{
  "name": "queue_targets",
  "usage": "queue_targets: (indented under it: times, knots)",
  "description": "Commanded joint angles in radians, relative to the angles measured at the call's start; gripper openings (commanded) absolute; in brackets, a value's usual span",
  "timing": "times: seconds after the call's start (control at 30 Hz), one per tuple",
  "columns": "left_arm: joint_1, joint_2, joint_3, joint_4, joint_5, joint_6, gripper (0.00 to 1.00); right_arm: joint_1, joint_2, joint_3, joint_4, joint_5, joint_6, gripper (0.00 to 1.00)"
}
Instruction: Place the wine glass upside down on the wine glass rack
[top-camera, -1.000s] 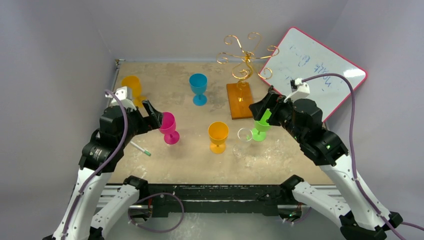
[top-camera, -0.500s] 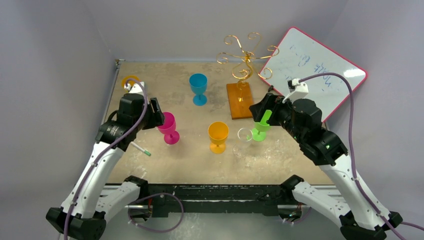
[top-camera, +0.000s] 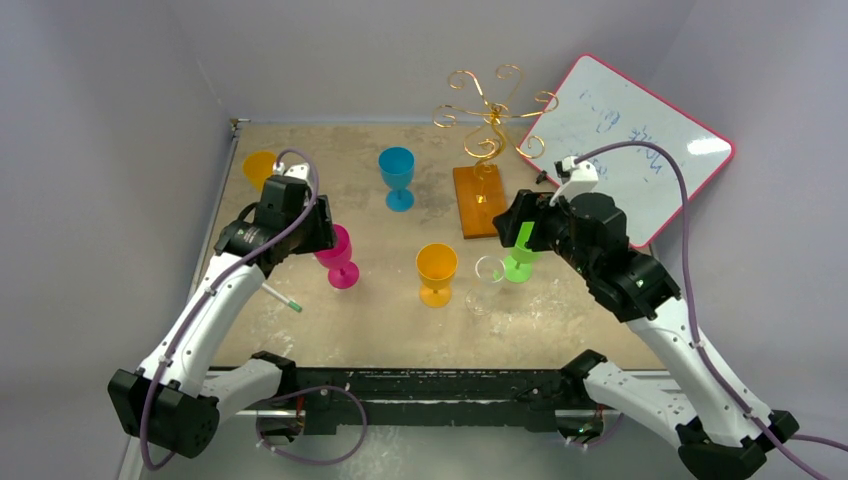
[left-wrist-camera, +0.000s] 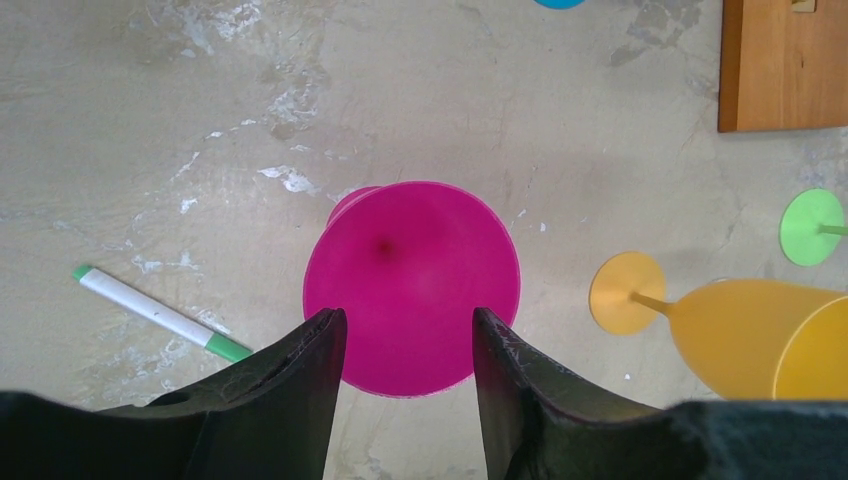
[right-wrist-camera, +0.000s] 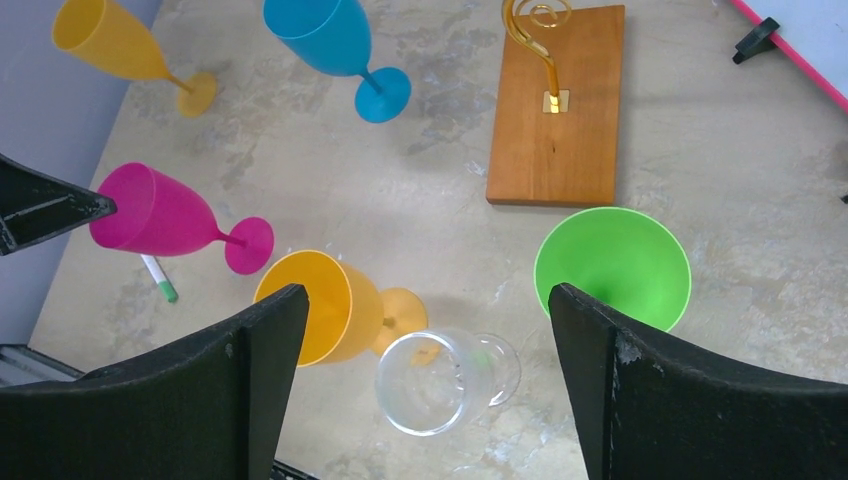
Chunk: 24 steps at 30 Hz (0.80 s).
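Note:
Several wine glasses stand upright on the table. My left gripper (top-camera: 318, 228) (left-wrist-camera: 408, 318) hangs over the pink glass (top-camera: 338, 252) (left-wrist-camera: 410, 270), looking down into its bowl. Its jaws stand apart, narrower than the bowl, with the near rim showing between them. Whether the fingers touch the glass I cannot tell. My right gripper (top-camera: 520, 236) (right-wrist-camera: 427, 290) is wide open above the clear glass (top-camera: 488, 272) (right-wrist-camera: 445, 380) and the green glass (top-camera: 518, 265) (right-wrist-camera: 612, 262), holding nothing. The gold wire rack (top-camera: 490, 110) stands on its wooden base (top-camera: 478, 200) (right-wrist-camera: 555, 110) with nothing hanging from its arms.
An orange glass (top-camera: 437, 268) (right-wrist-camera: 320, 305) stands just left of the clear one. A blue glass (top-camera: 397, 172) and a second orange glass (top-camera: 260, 165) are farther back. A green-capped marker (top-camera: 282, 298) (left-wrist-camera: 160, 315) lies left of the pink glass. A pink-framed whiteboard (top-camera: 625, 140) leans at the back right.
My left arm has swung from beside the pink glass to over its bowl, and its jaws have narrowed. The right gripper has barely moved and stays wide open.

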Motion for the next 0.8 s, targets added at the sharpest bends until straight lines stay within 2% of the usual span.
queue_targets:
  times: [0.0, 0.3, 0.53, 0.77]
  knots:
    - [-0.006, 0.003, 0.037, 0.024, -0.038, 0.009, 0.48, -0.004, 0.010, 0.015, 0.051, -0.029, -0.047, 0.92]
    - [-0.006, 0.005, 0.102, -0.097, -0.236, 0.014, 0.53, -0.005, -0.002, 0.007, 0.052, -0.004, -0.046, 0.89]
    - [-0.005, 0.028, 0.051, -0.057, -0.178, -0.019, 0.45, -0.005, -0.010, -0.001, 0.046, 0.023, -0.044, 0.88]
    - [-0.006, 0.041, -0.003, 0.002, -0.155, -0.044, 0.41, -0.005, -0.021, -0.007, 0.049, 0.039, -0.050, 0.87]
